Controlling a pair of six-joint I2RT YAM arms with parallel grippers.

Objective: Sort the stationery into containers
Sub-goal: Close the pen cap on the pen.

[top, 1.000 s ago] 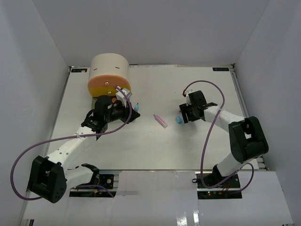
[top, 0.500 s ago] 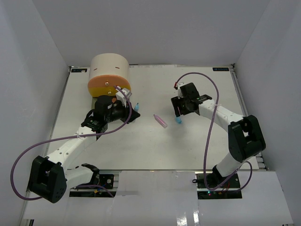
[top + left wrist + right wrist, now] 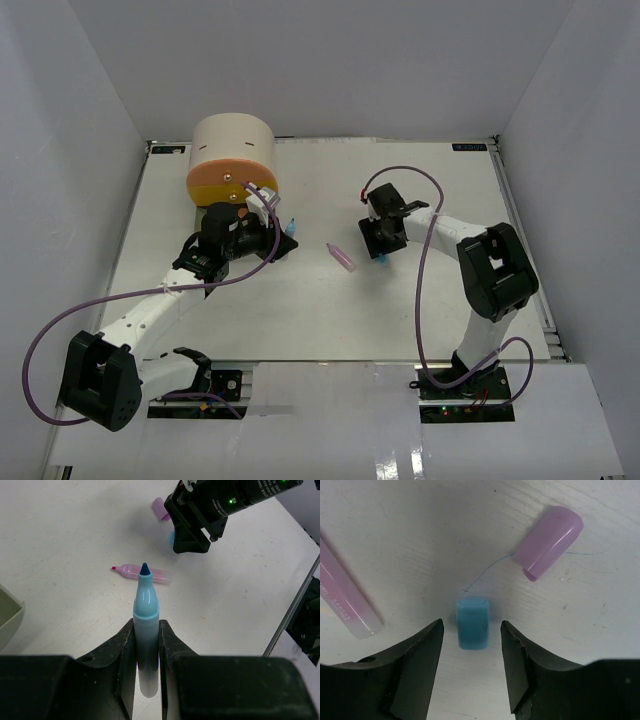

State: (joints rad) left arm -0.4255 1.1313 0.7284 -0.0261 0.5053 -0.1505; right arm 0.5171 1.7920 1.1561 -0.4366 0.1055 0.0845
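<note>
The white table (image 3: 300, 310) holds very little loose stationery, so the sorting looks well along, though nothing shows what the drawers contain. At its far left stands the beige cabinet (image 3: 233, 145), with the orange drawer (image 3: 215, 187) facing the arms. How far that drawer is pulled out cannot be told from above.

Just in front of the drawer, the left gripper (image 3: 146, 630) is closed tight on the barrel of a blue marker (image 3: 145, 597). The marker is uncapped, its dark tip pointing up. It is held clear of the surface and is not yet in any container.

Near the table's middle, the right gripper (image 3: 471, 627) hangs low with its jaws partly apart, one on each side of a small blue cap (image 3: 472, 615). A gap shows on both sides, so it has hold of nothing yet.

A pink marker (image 3: 341, 257) lies flat between the two grippers, also uncapped, its tip showing in the left wrist view. A purple cap (image 3: 550, 542) lies on its side just beyond the blue one. Thin pen lines mark the table beside it.

By these views, four pieces are left: two markers and two caps. The step in hand appears to be picking up the blue cap, likely for the marker the left gripper holds.
</note>
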